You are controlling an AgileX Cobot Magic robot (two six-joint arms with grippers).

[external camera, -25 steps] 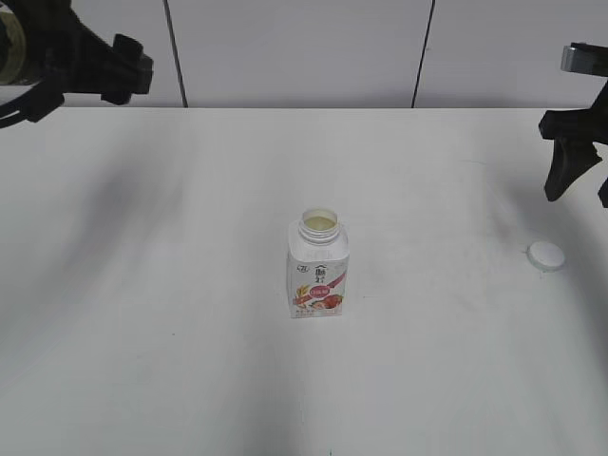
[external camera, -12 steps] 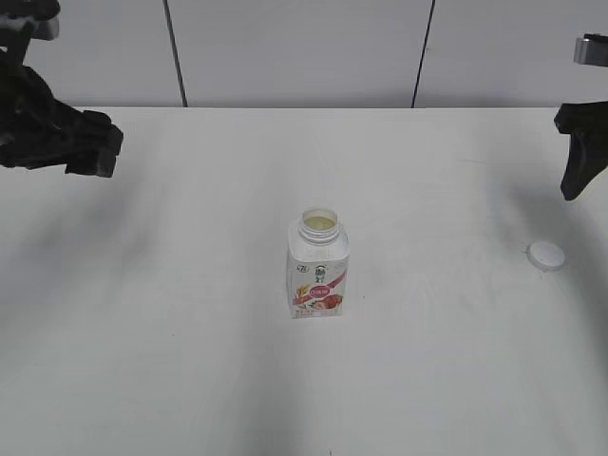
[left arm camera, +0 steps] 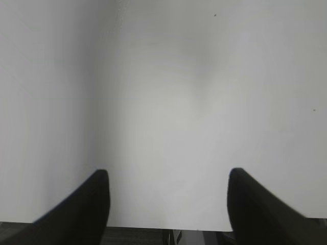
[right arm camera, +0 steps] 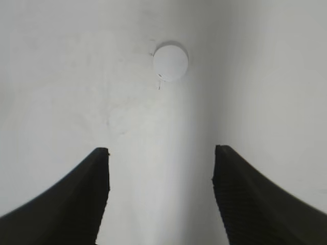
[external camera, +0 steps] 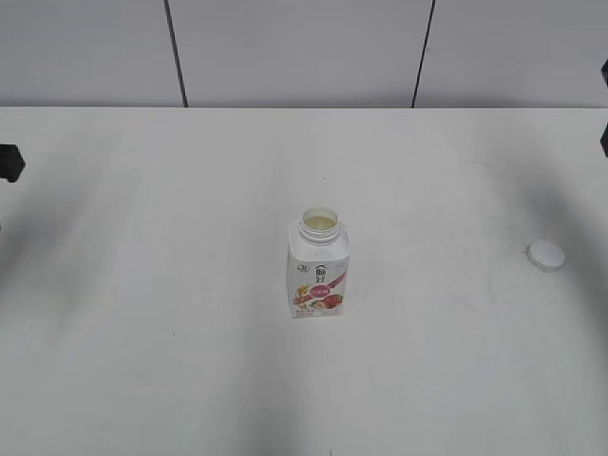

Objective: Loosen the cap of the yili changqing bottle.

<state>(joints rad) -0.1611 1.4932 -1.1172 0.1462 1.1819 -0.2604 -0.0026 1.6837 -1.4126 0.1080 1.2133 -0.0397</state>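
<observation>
The yili changqing bottle (external camera: 318, 266) stands upright in the middle of the white table (external camera: 190, 332), its neck open with no cap on it. The white cap (external camera: 546, 255) lies flat on the table far to the right, and shows in the right wrist view (right arm camera: 170, 62) ahead of the jaws. My right gripper (right arm camera: 161, 153) is open and empty above bare table, short of the cap. My left gripper (left arm camera: 168, 173) is open and empty over the table's near edge, far from the bottle. Only slivers of both arms show at the exterior view's side edges.
A grey panelled wall (external camera: 304, 47) runs behind the table's far edge. The left wrist view shows the table's edge and dark floor (left arm camera: 138, 236) below it.
Both arms have pulled outward, nearly leaving the exterior view: the left to the left edge, the right to the right edge. Bottle and cap have not moved.
</observation>
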